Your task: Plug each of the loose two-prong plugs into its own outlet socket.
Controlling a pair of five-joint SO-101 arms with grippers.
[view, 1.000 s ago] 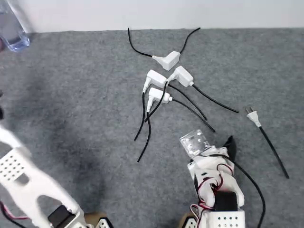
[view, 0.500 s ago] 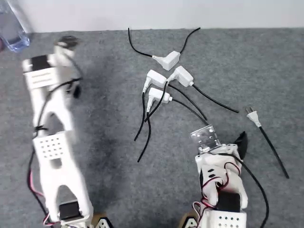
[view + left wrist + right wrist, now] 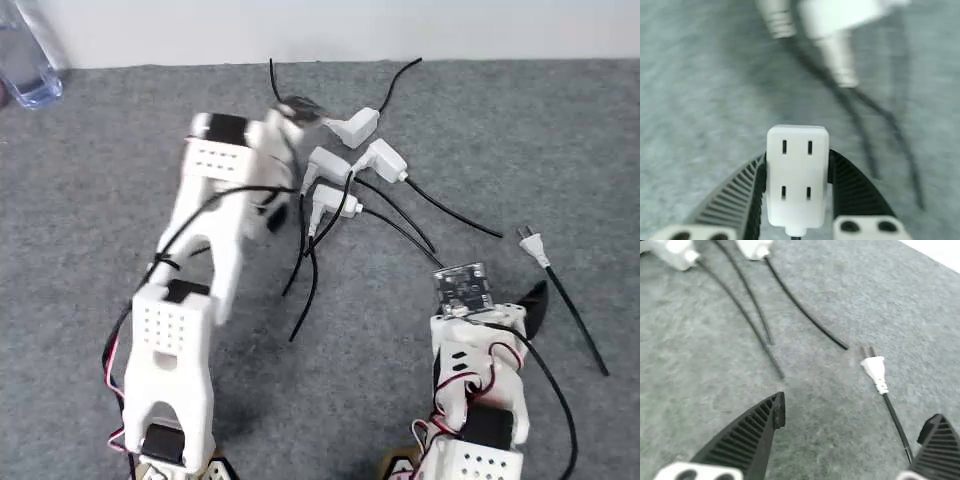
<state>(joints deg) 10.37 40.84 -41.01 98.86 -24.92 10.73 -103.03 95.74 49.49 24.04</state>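
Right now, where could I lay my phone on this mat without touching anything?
The wide bare stretch between the clear bottle and the left arm; also the far corner past the loose plug. The white sockets and cords mid-table are crowded.

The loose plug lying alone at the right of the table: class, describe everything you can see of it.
The plug is small, white and plastic-looking, with two metal prongs and a ribbed neck running into a thin black cord. It lies flat on the grey table, unplugged, apart from the other cables. Nothing holds it; the open right gripper hangs short of it.
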